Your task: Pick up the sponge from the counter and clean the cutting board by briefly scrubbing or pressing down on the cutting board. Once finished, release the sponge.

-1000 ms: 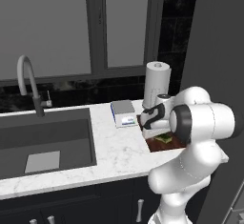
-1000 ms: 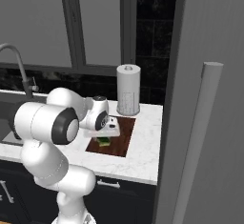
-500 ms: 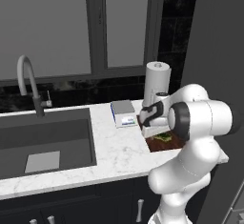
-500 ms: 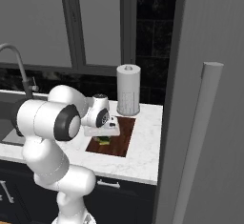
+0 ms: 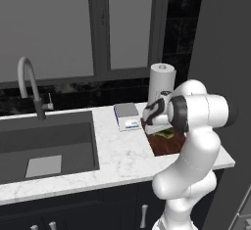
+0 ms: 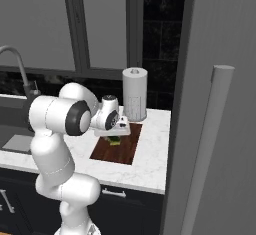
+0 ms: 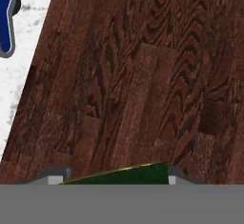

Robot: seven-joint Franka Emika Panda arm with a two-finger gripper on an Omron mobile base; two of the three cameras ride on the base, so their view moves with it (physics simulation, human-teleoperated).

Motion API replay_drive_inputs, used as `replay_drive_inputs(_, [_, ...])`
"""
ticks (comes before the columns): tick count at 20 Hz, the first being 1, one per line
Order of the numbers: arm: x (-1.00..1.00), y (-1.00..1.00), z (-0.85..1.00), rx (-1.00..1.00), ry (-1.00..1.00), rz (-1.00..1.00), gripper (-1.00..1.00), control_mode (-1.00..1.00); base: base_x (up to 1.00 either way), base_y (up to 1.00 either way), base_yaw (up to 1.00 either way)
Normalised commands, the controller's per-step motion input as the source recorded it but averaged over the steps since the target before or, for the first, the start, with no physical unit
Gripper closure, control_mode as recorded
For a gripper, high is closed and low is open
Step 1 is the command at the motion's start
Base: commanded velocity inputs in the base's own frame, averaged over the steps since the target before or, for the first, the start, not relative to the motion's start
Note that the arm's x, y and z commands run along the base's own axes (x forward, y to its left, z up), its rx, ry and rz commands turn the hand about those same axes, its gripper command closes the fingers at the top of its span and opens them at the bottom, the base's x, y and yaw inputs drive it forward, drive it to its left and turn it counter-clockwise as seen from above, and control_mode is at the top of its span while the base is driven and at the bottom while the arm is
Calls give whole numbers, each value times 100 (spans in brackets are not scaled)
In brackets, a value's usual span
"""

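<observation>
Gripper: gripper (image 7: 112,176) down at 6 o'clock of the hand view, jaws closed on the sponge (image 7: 126,174); only the two grey tip corners show, either side of it. In the base views the hand (image 6: 111,120) sits low over the board, its fingers hard to make out.
Sponge: held between the tips. Hand view gives a dark green face with a thin yellow edge, its lower part hidden by the grey gripper body. In the left base view a yellow-green bit (image 5: 164,133) peeks out under the hand; in the right base view the same (image 6: 114,140), right on the board.
Contact: sponge looks pressed to the board, though the exact touching line is hidden under the hand.
Board: dark red-brown wood, strong grain (image 7: 143,75). In the left base view it lies at 3 o'clock of centre (image 5: 169,146), its right part covered by the arm; in the right base view near centre (image 6: 120,151), far end under the hand.
Counter: white marble (image 5: 122,155), a sliver at 9 o'clock in the hand view (image 7: 19,66). Board lies flat on it.
Scale: grey-and-white (image 5: 128,116), just beside the board's left far corner, at 10 o'clock of the hand in the left base view. In the hand view a blue corner with grey rim at 10 o'clock (image 7: 5,23), cut off by the edge; cannot tell what it is.
Towel roll: upright (image 6: 135,94), behind the board against the dark wall; base partly hidden by the hand in the left base view.
Sink: dark basin (image 5: 44,141) at 9 o'clock, well apart from the board; faucet (image 5: 30,84) behind it.
</observation>
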Motion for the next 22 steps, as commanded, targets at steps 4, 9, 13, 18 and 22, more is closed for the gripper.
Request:
replay_drive_inputs(4, [50, -11, 0, 0, -14, 0, 100, -100, 0, 0, 0])
replay_drive_inputs(9, [44, -4, 0, 0, -16, 0, 100, -100, 0, 0, 0])
replay_drive_inputs(13, [36, 0, 0, 0, -19, -1, 100, -100, 0, 0, 0])
replay_drive_inputs(18, [6, -1, -2, 0, -17, -4, 100, -100, 0, 0, 0])
replay_drive_inputs(22, [-35, -3, -8, 0, -7, -4, 100, -100, 0, 0, 0])
